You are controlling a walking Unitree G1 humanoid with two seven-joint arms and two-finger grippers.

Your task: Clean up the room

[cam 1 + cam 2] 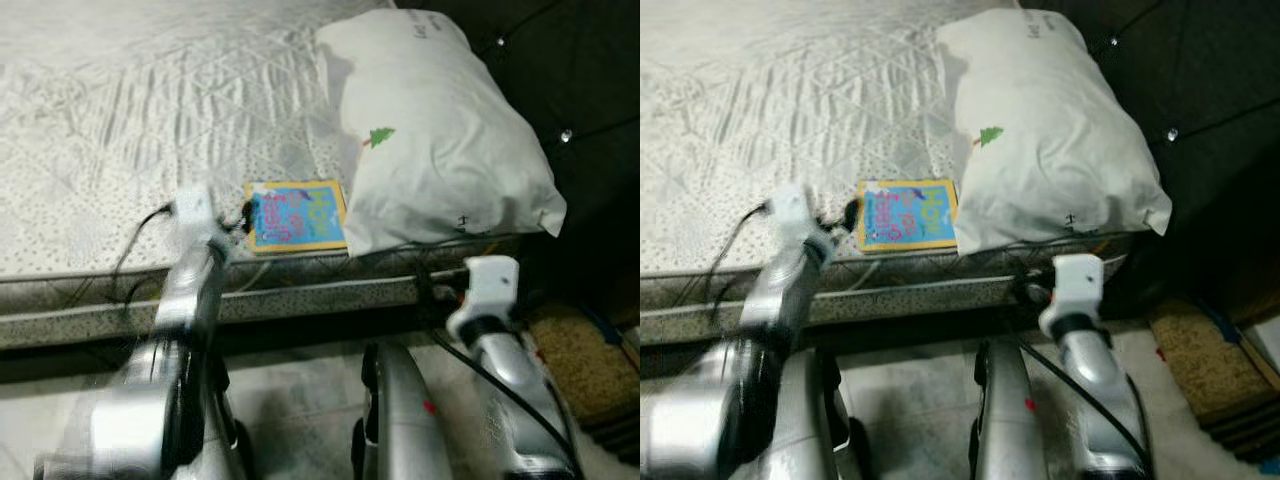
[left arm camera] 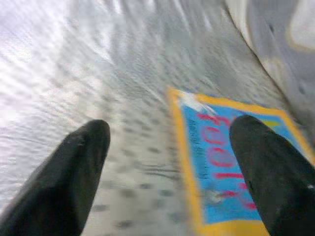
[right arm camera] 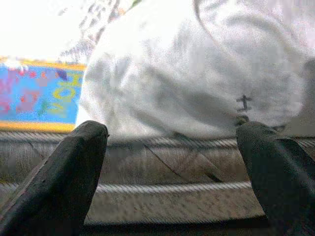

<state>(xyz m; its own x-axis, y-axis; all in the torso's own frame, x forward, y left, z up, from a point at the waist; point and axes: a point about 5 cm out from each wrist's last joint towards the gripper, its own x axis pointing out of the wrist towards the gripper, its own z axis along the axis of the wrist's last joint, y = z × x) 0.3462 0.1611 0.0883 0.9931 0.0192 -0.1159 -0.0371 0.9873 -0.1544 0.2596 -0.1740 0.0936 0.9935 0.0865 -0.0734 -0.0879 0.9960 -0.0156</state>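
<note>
A picture book (image 1: 297,215) with a yellow border and blue cover lies flat near the front edge of the bed (image 1: 150,100), its right end tucked against a large white pillow (image 1: 440,130). My left arm is raised and blurred; the left gripper (image 2: 170,132) hovers open just above the mattress at the book's (image 2: 231,162) left edge, one finger over the cover, nothing held. My right gripper (image 3: 172,130) is open, facing the mattress side below the pillow (image 3: 197,83), with the book (image 3: 34,96) off to one side.
A dark padded headboard (image 1: 580,80) rises behind the pillow on the right. A brown mat (image 1: 575,365) lies on the tiled floor (image 1: 300,390) at the lower right, beside the bed base. The quilted bed surface stretches wide to the left.
</note>
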